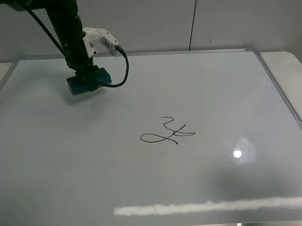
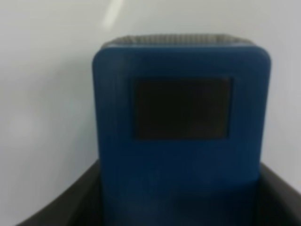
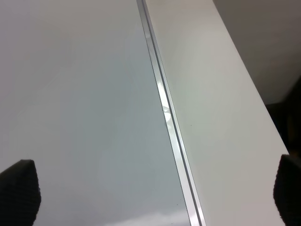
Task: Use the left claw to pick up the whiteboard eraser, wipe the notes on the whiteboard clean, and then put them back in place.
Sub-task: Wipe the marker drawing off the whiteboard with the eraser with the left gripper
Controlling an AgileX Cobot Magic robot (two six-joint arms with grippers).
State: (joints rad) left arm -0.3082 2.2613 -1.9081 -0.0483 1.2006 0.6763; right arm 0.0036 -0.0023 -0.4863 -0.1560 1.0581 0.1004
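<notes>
Teal-blue whiteboard eraser [image 1: 104, 76] is near the far left corner of the whiteboard [image 1: 226, 88], clenched between the black fingers of the left claw [image 1: 87, 77]. I cannot tell whether its felt touches the board. The notes [image 1: 169, 135], a black squiggle, lie mid-board, well apart from it. The right gripper [image 3: 153, 188] hangs spread wide over the board's right-edge silver frame [image 3: 164, 108].

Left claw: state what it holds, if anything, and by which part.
The left claw holds the whiteboard eraser, with its fingers pressed against the eraser's two long sides.
</notes>
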